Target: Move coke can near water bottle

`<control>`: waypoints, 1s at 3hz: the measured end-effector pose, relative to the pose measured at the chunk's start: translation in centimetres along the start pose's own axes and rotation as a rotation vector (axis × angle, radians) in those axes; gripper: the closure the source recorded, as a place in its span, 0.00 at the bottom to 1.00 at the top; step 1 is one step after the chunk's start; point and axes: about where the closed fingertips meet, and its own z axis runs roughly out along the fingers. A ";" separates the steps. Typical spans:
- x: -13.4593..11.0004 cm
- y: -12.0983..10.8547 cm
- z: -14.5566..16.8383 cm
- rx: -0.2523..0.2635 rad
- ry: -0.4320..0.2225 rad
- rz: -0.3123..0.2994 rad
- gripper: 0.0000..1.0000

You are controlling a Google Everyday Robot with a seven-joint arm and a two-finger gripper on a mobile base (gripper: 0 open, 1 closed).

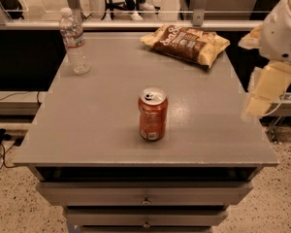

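The coke can (152,114) stands upright in the middle of the grey table (87,130), red-orange with a silver top. The water bottle (74,41) stands upright at the table's far left corner, clear with a white cap and a label band. My gripper (247,76) hangs off the table's right edge, well to the right of the can and a little above the tabletop. It is open and empty, with one pale finger (265,89) pointing down-left and the other (250,37) higher up.
A brown and yellow chip bag (186,43) lies at the far right of the table. Drawers (145,195) run under the front edge. A rail and chair legs stand behind the table. Cables lie on the floor at left.
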 end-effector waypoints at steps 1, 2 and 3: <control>-3.2 0.0 4.3 -0.081 -0.151 0.022 0.00; -7.1 2.3 9.0 -0.203 -0.326 0.027 0.00; -9.8 4.9 12.3 -0.307 -0.470 0.048 0.00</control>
